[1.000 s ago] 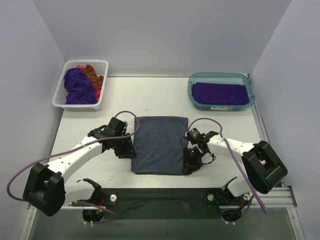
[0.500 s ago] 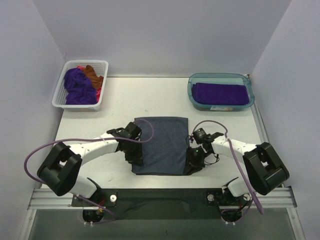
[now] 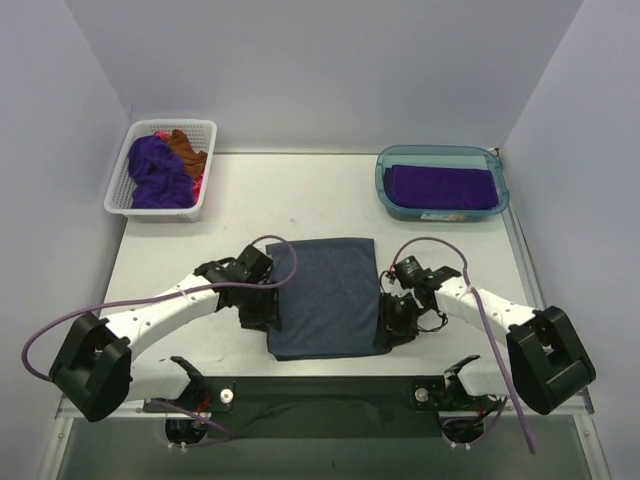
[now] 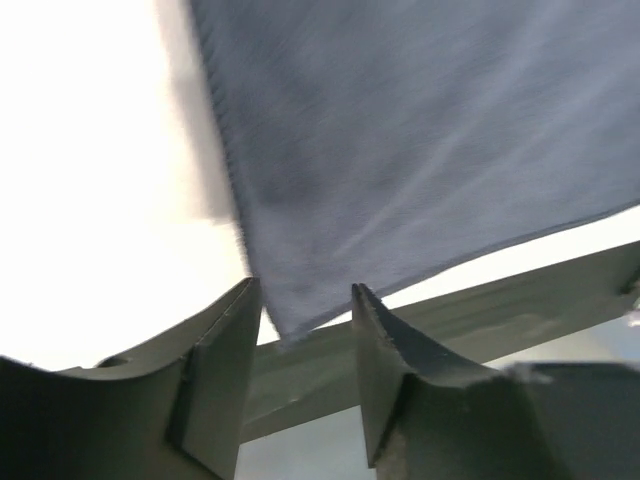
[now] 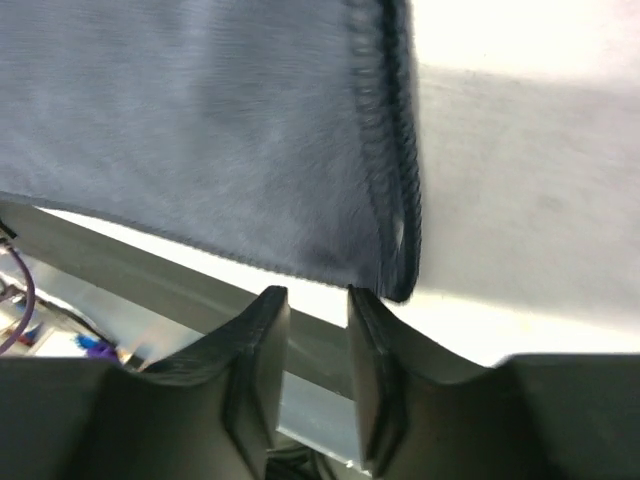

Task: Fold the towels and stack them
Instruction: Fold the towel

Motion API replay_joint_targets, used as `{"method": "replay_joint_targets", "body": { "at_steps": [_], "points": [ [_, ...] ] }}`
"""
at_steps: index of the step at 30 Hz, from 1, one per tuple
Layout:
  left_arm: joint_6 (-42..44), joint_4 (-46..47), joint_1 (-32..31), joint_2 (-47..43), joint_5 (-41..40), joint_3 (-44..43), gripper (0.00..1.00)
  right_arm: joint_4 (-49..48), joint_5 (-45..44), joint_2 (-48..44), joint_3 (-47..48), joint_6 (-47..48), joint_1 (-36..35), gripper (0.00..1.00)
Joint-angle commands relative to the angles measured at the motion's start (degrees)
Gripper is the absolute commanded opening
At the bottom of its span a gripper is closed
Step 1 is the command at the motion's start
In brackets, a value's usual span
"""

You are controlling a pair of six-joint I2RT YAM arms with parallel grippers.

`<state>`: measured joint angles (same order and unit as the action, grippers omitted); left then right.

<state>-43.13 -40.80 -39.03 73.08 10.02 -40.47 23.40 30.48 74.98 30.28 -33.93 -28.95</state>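
- Nearest us, the slate towel (image 3: 326,296) lies flat along the table's (image 3: 300,190) near edge, about midway between its left and right edges.
- The left gripper (image 4: 304,290) has its jaws apart, with the towel's near left corner tip at the gap but unpinched. If they close on so little cloth, we expect it to slip out on the lift.
- The right gripper (image 5: 315,295) has its jaws only narrowly apart and holds nothing. The curled near right corner lies just past its tips, so it may shove the hem and rumple it.
- If only one corner catches, we judge the fold goes skewed.
- The rail (image 3: 330,385) sits just beside the near hem, so there is little room and the fingers could strike it.
- Past the towel's far edge, bare table gives room to fold forward.
- The basket (image 3: 118,200) of crumpled towels (image 3: 158,175) sits at the far left corner, well apart.
- The tub (image 3: 380,180) with the folded purple towel (image 3: 440,186) sits at the far right corner, also well apart.
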Motion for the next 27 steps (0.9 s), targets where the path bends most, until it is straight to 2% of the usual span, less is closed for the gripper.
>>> {"method": "replay_joint_targets", "body": {
  "at_steps": [1, 5, 6, 7, 11, 16, 20, 27],
  "points": [
    [1.4, -3.2, 0.0, -2.7, -5.3, -8.5, 0.52, 6.8, -5.5, -3.5, 7.4, 4.3, 0.0, 0.33],
    [7.4, -3.7, 2.6, 1.4, -12.4, -18.0, 0.67, 9.5, -11.1, 0.2, 21.7, 10.8, 1.2, 0.5],
    [8.8, -3.2, 3.9, 2.8, -13.4, -19.0, 0.72, 9.5, -11.7, 1.4, 23.8, 14.0, 1.8, 0.51],
    [10.2, -2.5, 7.2, 4.1, -13.6, -20.3, 0.73, 9.5, -11.8, 2.6, 25.9, 16.0, 3.4, 0.52],
    [18.1, 4.0, 13.4, 12.3, -14.0, -24.6, 0.73, 8.8, -14.0, 12.0, 36.6, 24.5, 6.9, 0.51],
    [26.1, 9.2, 15.7, 24.0, -13.5, -35.1, 0.73, 7.7, -10.8, 22.3, 50.0, 30.3, 10.7, 0.5],
    [28.4, 9.2, 16.3, 33.0, -15.0, -40.8, 0.67, 7.5, -12.3, 30.6, 56.5, 35.5, 11.5, 0.5],
    [29.3, 9.4, 17.4, 40.6, -16.6, -45.1, 0.59, 7.5, -13.7, 40.5, 64.4, 38.0, 11.5, 0.49]
  ]
}}
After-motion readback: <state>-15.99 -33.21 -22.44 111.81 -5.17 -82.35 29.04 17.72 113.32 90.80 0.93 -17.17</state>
